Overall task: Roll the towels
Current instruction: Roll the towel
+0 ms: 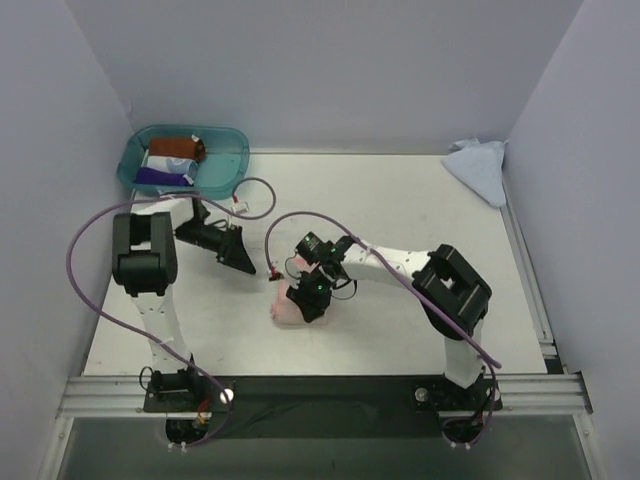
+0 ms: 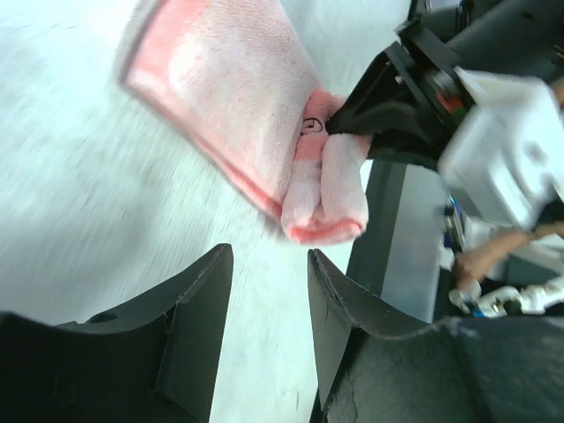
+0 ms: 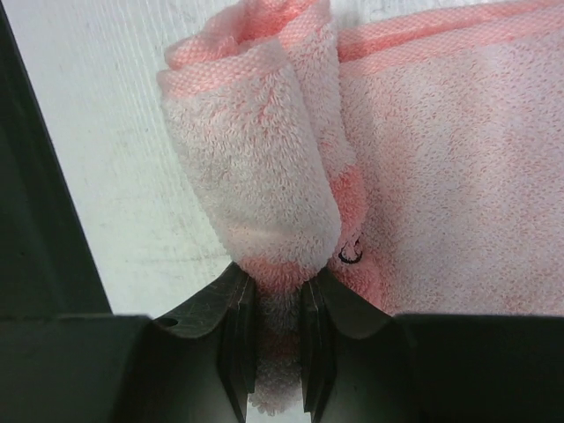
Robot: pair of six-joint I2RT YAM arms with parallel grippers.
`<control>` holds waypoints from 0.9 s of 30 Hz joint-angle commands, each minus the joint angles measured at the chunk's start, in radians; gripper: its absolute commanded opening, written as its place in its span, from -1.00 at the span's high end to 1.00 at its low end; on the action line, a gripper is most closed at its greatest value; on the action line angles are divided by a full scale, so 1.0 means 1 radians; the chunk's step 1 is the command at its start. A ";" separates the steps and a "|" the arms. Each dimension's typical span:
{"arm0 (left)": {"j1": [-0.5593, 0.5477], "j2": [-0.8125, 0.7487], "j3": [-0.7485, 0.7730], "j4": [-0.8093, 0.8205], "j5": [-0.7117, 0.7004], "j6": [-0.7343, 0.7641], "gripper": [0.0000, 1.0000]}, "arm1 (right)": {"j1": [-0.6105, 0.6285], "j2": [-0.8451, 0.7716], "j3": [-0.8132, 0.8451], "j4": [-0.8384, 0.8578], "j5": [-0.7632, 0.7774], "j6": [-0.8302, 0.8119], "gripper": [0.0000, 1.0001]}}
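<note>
White tabletop bears the pink towel, its part-rolled end clamped between the right gripper fingers. The left gripper hangs parted, empty, nearby. Rolling looks midway; next, wind up the flat remainder.

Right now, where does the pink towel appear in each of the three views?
Top external: pink towel just left of the picture's middle, mostly hidden under the right gripper.
Left wrist: upper middle, its rolled end pointing to the lower right.
Right wrist: fills the centre and right, with the roll at the centre.
Shared landmark: the right gripper, its fingers shut on the rolled end.
</note>
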 commanded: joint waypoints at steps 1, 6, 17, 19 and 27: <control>0.128 -0.141 -0.072 0.048 0.057 0.073 0.01 | -0.027 0.114 0.036 -0.175 -0.084 0.047 1.00; 0.194 -0.405 -0.254 0.227 -0.034 0.038 -0.02 | -0.048 0.217 0.096 -0.233 -0.168 0.067 1.00; -0.196 -1.072 -0.792 0.735 -0.364 0.056 -0.36 | -0.108 0.355 0.194 -0.275 -0.254 0.067 1.00; -0.299 -1.166 -0.843 0.842 -0.442 0.038 -0.40 | -0.111 0.365 0.201 -0.279 -0.259 0.064 1.00; -0.659 -1.172 -0.919 1.005 -0.700 0.081 -0.48 | -0.119 0.397 0.223 -0.301 -0.257 0.047 1.00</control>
